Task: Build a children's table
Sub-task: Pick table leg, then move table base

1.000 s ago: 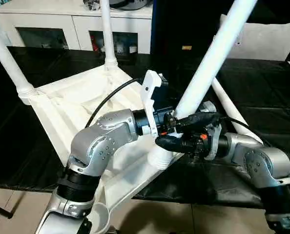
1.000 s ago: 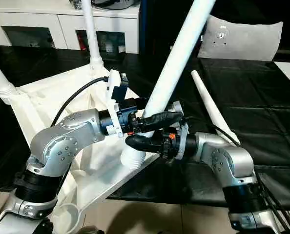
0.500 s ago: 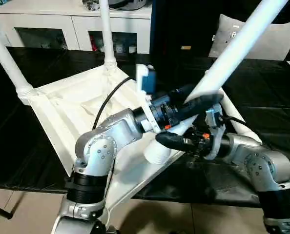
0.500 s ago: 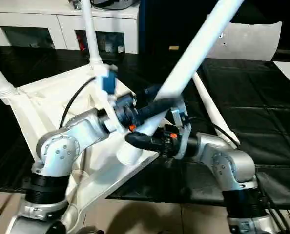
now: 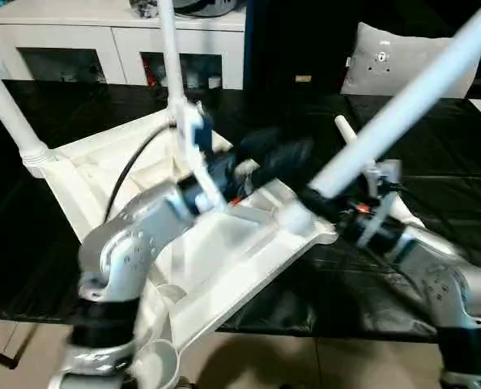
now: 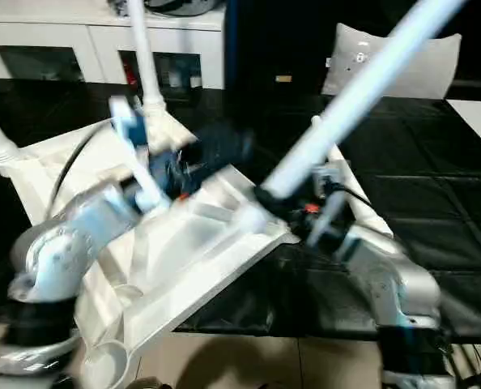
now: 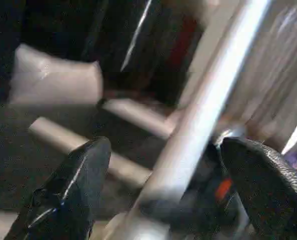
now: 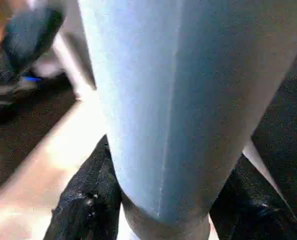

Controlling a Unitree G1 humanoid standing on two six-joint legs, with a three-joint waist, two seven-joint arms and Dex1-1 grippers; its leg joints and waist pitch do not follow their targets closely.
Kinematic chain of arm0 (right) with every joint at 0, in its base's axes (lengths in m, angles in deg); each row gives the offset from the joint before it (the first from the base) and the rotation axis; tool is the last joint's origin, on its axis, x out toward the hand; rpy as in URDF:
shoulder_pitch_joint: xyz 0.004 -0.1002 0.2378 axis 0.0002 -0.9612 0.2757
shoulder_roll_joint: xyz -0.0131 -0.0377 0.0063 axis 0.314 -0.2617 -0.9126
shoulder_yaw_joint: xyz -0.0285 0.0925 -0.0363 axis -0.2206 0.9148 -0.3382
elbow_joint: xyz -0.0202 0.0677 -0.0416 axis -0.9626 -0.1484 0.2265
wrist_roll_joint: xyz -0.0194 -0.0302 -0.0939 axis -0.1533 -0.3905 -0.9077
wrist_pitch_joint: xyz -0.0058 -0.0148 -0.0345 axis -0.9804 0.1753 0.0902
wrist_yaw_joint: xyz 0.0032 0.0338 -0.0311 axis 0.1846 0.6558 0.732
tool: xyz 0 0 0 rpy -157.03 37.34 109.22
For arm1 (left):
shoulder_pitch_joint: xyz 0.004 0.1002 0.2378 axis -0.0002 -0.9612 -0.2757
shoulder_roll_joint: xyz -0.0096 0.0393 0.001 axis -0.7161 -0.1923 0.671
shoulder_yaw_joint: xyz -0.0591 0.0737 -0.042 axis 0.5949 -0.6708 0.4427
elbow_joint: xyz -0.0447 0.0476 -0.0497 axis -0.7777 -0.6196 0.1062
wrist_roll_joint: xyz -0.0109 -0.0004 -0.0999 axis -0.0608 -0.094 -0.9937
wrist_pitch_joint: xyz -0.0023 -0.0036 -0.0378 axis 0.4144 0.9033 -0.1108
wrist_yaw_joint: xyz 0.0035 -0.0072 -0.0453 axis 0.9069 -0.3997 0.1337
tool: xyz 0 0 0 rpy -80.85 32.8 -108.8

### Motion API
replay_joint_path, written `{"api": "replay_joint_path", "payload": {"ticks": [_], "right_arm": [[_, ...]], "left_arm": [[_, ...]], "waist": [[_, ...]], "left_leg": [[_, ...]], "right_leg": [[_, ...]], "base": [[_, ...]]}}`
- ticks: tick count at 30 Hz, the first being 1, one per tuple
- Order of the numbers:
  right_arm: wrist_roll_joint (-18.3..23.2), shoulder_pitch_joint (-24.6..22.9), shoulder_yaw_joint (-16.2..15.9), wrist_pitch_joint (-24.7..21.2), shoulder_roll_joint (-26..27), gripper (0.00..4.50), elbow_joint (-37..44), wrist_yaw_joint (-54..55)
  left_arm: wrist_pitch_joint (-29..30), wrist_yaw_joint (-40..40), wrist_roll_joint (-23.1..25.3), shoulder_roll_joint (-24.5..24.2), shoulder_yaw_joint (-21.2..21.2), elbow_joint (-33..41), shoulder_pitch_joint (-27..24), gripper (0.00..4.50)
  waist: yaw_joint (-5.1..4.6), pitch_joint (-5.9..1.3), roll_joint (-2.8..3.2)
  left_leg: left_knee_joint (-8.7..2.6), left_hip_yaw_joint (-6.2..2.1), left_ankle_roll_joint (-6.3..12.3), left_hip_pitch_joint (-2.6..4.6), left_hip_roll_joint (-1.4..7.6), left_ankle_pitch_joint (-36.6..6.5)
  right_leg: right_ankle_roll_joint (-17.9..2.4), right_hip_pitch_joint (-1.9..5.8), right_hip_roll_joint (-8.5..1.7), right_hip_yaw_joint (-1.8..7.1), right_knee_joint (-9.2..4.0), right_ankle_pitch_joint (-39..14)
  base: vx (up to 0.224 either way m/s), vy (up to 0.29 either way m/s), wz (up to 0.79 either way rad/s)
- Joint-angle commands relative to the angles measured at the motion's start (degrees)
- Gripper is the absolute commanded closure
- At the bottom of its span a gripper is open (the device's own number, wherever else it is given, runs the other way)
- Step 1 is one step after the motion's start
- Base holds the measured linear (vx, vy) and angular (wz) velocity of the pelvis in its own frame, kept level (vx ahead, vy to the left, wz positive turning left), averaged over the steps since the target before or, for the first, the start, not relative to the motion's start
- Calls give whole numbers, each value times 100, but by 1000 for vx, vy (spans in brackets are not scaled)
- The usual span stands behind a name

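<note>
black sheeting carries the upturned table top (image 5: 103, 174), two legs standing in its far corners, while the right gripper (image 8: 158, 210) clamps a third leg (image 5: 402, 97) slanted over the right-hand corner socket, likely to seat it, and the left gripper (image 7: 163, 190) gapes alongside.

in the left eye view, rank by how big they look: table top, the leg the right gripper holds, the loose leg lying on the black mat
1. table top
2. held leg, in the right gripper; nearer the camera, so its look is inflated
3. loose leg, mostly hidden behind the held one
</note>
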Motion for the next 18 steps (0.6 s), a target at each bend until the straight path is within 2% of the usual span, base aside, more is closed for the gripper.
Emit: {"api": "replay_joint_path", "payload": {"ticks": [1, 3, 4, 5, 7, 9, 10, 11, 14, 15, 18], "right_arm": [[-225, -19, 116, 198, -19, 261, 140, 289], [-360, -85, 180, 318, 29, 261, 146, 515], [-363, -87, 181, 319, 30, 261, 146, 520], [-506, -141, 135, 354, 24, 261, 169, 647], [-628, -238, -2, 313, -23, 261, 278, 713], [-663, -310, -82, 298, -13, 261, 361, 789], [-693, -377, -149, 292, 36, 261, 440, 874], [-693, -377, -149, 292, 36, 261, 440, 874], [-866, -522, -349, 305, 119, 261, 628, 1045], [-866, -522, -349, 305, 119, 261, 628, 1045], [-970, -622, -424, 230, 188, 261, 829, 1234]], "left_arm": [[117, 33, 531, -338, -491, 51, -33, 48], [228, 12, 890, -753, -1000, -2, -113, 48], [230, 12, 896, -761, -1010, -3, -115, 48], [302, 67, 1136, -1004, -1347, -30, -159, 48], [352, 201, 1521, -1236, -1752, -107, -185, 48], [457, 290, 1652, -1234, -1845, -168, -229, 48], [509, 402, 1849, -1231, -1942, -263, -240, 74], [509, 402, 1849, -1231, -1942, -263, -240, 74], [396, 651, 2418, -1342, -2247, -643, -172, 94], [396, 651, 2418, -1342, -2247, -643, -172, 107], [329, 740, 2525, -1359, -2303, -856, -118, 123]], "waist": [[-17, -392, -54], [-13, -384, -58], [-18, -383, -53], [-17, -394, -25], [-21, -375, -53], [-22, -388, -42], [-27, -367, -71], [-24, -365, -62], [-20, -366, -53], [-34, -358, -62], [-17, -364, -49]], "left_leg": [[-394, 92, 75, -14, -9, -964], [-403, 89, 81, 2, -14, -1027], [-400, 90, 70, -6, -15, -1017], [-396, 86, 42, -5, -13, -973], [-413, 88, 45, -6, -9, -1051], [-401, 92, 30, -6, -13, -1019], [-410, 96, 35, -14, -12, -1047], [-412, 96, 36, -9, -14, -1076], [-414, 85, 32, -11, -18, -1137], [-414, 88, 30, -13, -31, -1184], [-423, 78, 8, -4, -29, -1240]], "right_leg": [[-378, 337, -194, 167, -525, -2192], [-330, 307, -194, 169, -512, -2309], [-335, 309, -200, 171, -510, -2310], [-378, 316, -203, 171, -507, -2226], [-399, 312, -189, 176, -501, -2187], [-427, 319, -200, 181, -496, -2143], [-429, 312, -193, 176, -507, -2185], [-405, 310, -195, 175, -518, -2254], [-305, 297, -205, 175, -544, -2463], [-238, 291, -195, 171, -554, -2527], [-213, 282, -217, 172, -574, -2664]], "base": [[0, 0, 0], [0, 0, 0], [0, 0, 0], [0, 0, 0], [0, 0, 0], [0, 0, 0], [0, 0, 0], [0, 0, 0], [0, 0, 0], [0, 0, 0], [0, 0, 0]]}}
